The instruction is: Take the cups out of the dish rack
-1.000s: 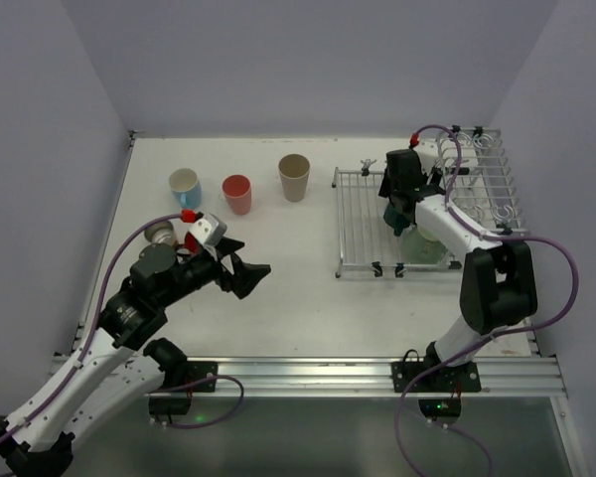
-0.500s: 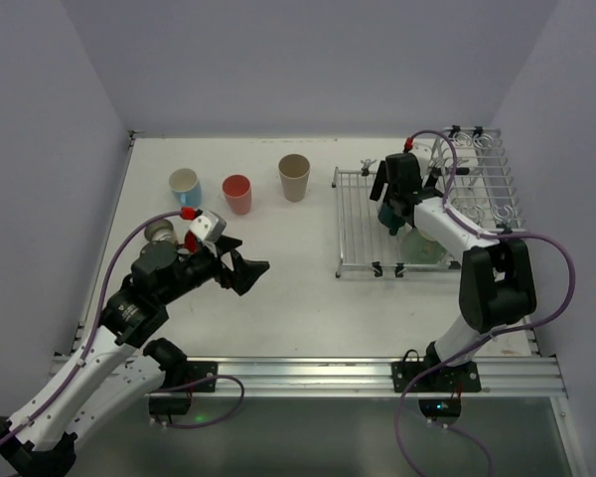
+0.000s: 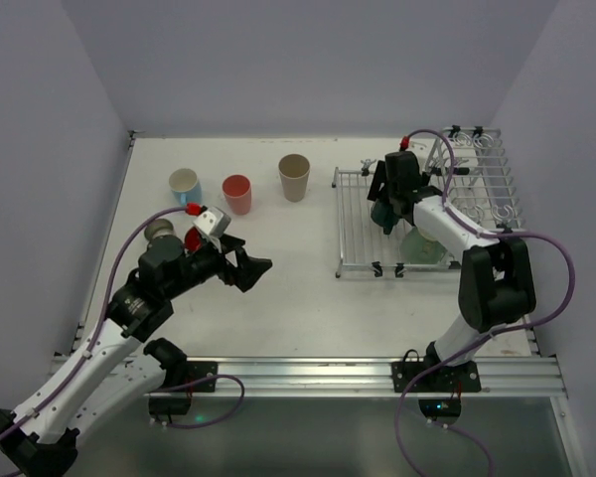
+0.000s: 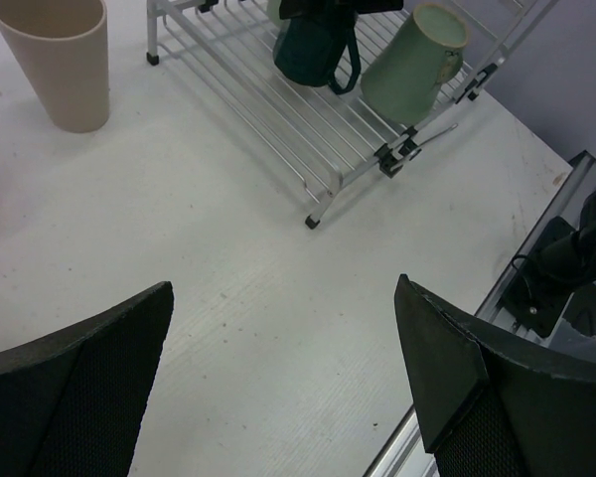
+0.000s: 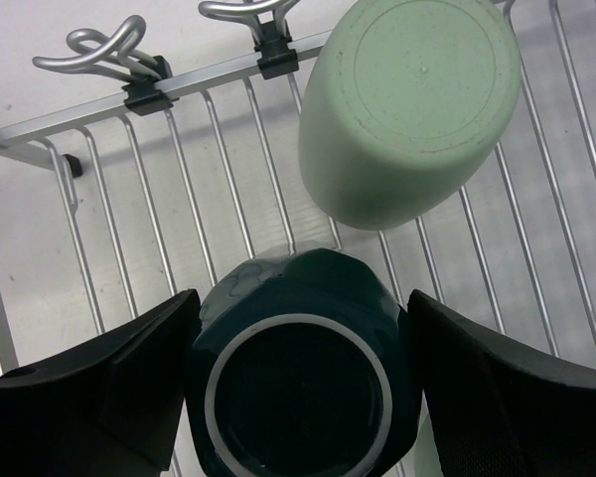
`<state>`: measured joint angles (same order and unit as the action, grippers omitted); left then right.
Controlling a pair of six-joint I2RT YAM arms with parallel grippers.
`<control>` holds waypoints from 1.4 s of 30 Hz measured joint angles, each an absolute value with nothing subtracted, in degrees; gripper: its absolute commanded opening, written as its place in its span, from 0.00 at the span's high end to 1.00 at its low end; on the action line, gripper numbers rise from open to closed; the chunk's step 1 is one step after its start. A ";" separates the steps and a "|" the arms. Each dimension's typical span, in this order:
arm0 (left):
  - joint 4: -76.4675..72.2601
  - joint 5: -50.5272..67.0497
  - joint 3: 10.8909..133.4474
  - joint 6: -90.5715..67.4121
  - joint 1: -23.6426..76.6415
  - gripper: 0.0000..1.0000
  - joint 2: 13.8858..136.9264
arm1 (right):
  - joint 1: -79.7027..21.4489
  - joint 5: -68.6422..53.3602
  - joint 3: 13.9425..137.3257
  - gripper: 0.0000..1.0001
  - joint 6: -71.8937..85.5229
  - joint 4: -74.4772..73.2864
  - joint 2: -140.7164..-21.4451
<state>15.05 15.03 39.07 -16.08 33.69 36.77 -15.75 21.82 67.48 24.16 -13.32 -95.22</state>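
Note:
The silver wire dish rack (image 3: pixel 358 238) stands at the right of the table. My right gripper (image 3: pixel 385 207) hangs over it, shut on a dark teal cup (image 5: pixel 303 388), with a finger pressed on either side. The left wrist view shows this cup (image 4: pixel 313 55) hanging just above the rack's wires (image 4: pixel 278 129). A sage green cup (image 5: pixel 412 109) lies tipped on the rack beside it. A light blue cup (image 3: pixel 185 185), a pink cup (image 3: pixel 236 193) and a beige cup (image 3: pixel 294 176) stand upright on the table. My left gripper (image 3: pixel 253 268) is open and empty over the table's middle.
Another pale cup (image 3: pixel 160 231) and something red (image 3: pixel 192 238) sit behind my left arm near the left wall. The rack's raised loop section (image 3: pixel 492 184) is at the far right. The metal rail (image 3: pixel 377 373) runs along the near edge.
My right gripper has moved a little over the rack with the dark teal cup. The left arm has shifted only slightly.

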 measured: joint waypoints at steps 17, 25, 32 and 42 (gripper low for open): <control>-7.77 23.53 37.71 -34.46 33.50 0.04 52.62 | -16.10 13.47 67.37 1.00 26.81 -12.43 -82.81; -17.47 24.25 40.73 -38.52 33.56 0.07 66.11 | -16.08 6.15 65.14 1.00 32.03 -11.14 -79.50; -25.36 24.73 48.84 -39.99 33.56 0.12 78.94 | -16.10 -0.58 60.58 1.00 37.80 -7.60 -72.05; -32.38 27.40 57.45 -42.81 33.95 0.19 89.14 | -16.12 -11.55 55.02 1.00 43.51 -0.64 -66.72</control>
<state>-32.38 27.40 57.45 -42.81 33.95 89.14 -16.12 -11.55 55.02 43.51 -0.64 -66.72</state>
